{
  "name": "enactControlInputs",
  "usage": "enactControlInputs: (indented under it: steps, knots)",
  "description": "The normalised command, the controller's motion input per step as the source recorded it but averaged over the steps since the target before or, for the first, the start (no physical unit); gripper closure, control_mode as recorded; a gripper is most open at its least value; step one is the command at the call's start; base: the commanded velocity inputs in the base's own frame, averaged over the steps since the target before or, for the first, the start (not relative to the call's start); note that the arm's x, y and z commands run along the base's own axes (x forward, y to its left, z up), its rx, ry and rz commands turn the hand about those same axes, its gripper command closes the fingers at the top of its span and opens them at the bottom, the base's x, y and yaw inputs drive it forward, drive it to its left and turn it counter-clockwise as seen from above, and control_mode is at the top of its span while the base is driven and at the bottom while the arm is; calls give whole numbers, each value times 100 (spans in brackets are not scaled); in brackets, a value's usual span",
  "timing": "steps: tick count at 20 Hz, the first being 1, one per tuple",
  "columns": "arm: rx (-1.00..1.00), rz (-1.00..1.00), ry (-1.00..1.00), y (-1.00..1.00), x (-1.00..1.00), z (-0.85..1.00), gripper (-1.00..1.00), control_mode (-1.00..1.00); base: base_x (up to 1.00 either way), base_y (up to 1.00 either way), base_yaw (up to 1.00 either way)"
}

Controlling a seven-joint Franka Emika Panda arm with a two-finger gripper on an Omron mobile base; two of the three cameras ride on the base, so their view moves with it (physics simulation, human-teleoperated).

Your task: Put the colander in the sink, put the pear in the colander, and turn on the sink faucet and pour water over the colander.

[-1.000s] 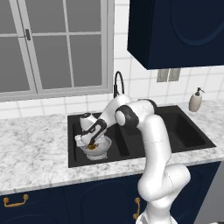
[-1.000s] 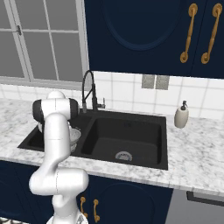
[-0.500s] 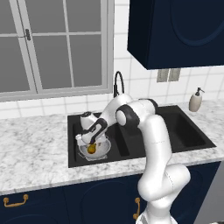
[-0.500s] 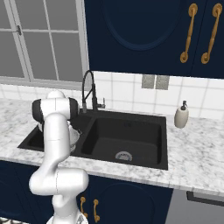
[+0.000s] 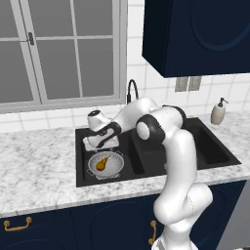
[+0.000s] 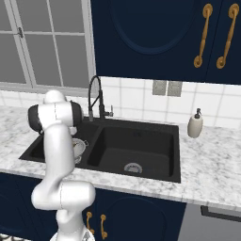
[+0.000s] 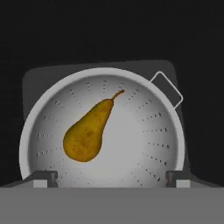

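Jaws spread wide, empty — pear lies below, inside colander.

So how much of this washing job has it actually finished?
Two steps look done: the colander sits in the left basin of the sink, and the pear lies inside it. The gripper hangs open just above the colander, holding nothing. What is left is the sink faucet: no water is running from it yet, so the rinse hasn't begun.
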Motion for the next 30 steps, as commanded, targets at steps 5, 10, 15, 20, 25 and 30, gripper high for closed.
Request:
enactControlInputs:
  steps: [5,10,15,20,25,30]
  knots:
    - [0,-6,0,-4,-35,96,-100,-100,0,0,0]
    - [0,-5,0,-16,-52,87,-100,-100,0,0,0]
    - [0,-8,0,-41,-58,64,-100,-100,0,0,0]
    - [0,-7,0,-57,-56,56,-100,-100,0,0,0]
    - [0,-3,0,-48,-46,13,-100,-100,0,0,0]
    - [0,0,0,-32,-11,0,-100,-100,0,0,0]
